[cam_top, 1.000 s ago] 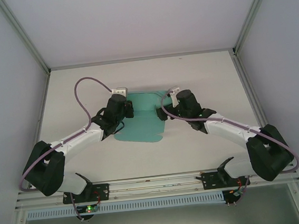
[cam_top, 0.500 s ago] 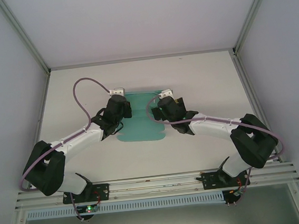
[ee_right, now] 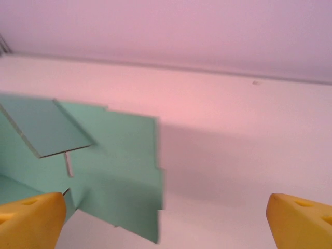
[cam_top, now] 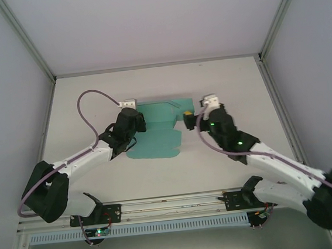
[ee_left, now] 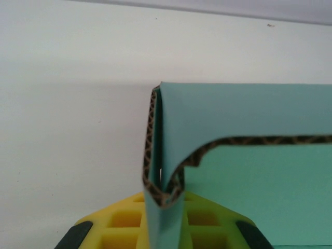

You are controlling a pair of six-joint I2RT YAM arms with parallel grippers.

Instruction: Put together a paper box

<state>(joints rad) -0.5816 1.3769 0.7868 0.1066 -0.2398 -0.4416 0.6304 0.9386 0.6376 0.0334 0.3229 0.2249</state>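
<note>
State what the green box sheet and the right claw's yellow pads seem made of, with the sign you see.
The paper box: corrugated card, it seems. The cut edge shows a brown wavy core between thin liners, and the faces are matte teal-green.
The right claw, its pads: perhaps moulded plastic or rubber. They are yellow, smooth and dull, but the look leaves it open.

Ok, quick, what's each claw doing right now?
Left claw: closed, pinching a folded flap of the paper box.
Right claw: open, holding nothing.
</note>
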